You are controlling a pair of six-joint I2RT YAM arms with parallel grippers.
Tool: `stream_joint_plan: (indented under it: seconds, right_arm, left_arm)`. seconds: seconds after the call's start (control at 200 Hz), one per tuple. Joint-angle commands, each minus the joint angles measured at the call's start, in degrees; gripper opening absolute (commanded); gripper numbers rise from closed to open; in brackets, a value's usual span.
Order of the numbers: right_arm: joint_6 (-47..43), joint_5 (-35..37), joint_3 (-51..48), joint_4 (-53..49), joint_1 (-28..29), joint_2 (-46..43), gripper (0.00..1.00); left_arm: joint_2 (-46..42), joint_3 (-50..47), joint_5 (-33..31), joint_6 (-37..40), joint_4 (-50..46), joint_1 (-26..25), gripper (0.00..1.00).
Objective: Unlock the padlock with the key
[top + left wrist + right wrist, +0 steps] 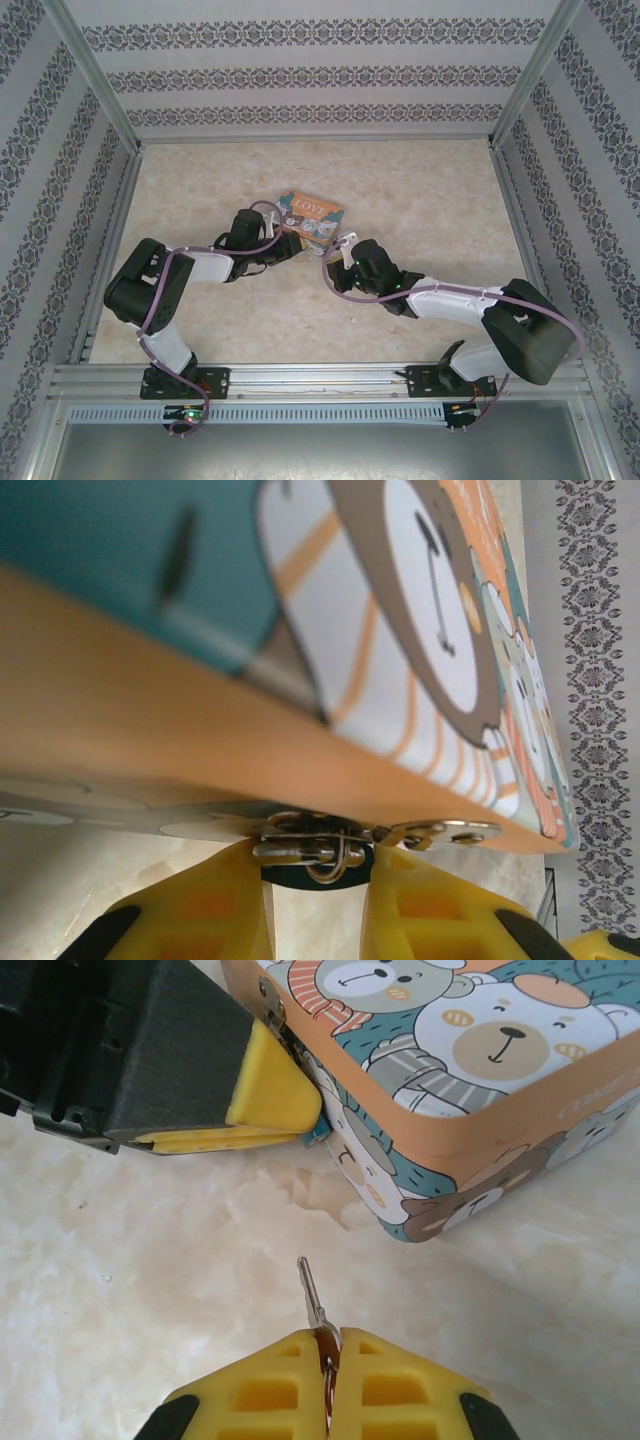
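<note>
The small teal padlock [298,874] hangs by its thin silver shackle [338,861] from the metal hasp [300,830] on the side of the cartoon-printed box [309,216]. My left gripper [318,856] has a yellow finger [215,905] pressed against each side of the padlock body. In the right wrist view the left gripper's fingers [270,1095] sit at the box corner, with a sliver of the teal padlock [318,1136] showing below them. My right gripper [332,1345] is shut on the head of a small silver key [312,1298]. Its blade points up toward the padlock, a short way off.
The box with bears on its lid [470,1050] lies on the marbled table [150,1290] near the middle. Patterned walls [320,75] close in the back and both sides. Both arms reach in from the near rail [320,378] and meet at the box's near edge.
</note>
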Motion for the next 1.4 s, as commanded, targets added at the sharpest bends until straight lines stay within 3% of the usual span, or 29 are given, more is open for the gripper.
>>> stream_joint_plan:
  seconds: [0.0, 0.714, 1.394]
  right_arm:
    - [-3.41, 4.70, -0.94, 6.28, 1.44, 0.43, 0.00]
    - [-4.29, 10.69, -0.86, 20.02, 4.58, 13.20, 0.00]
    - [-7.69, 13.03, 2.37, 26.07, 5.23, 20.73, 0.00]
  left_arm:
    - [-2.45, 1.80, 1.62, -1.84, -1.23, -1.00, 0.20]
    - [-4.67, 1.68, 0.83, -3.90, -2.44, -1.08, 0.20]
    - [-4.68, 2.31, 1.16, -3.52, -3.52, -1.08, 0.20]
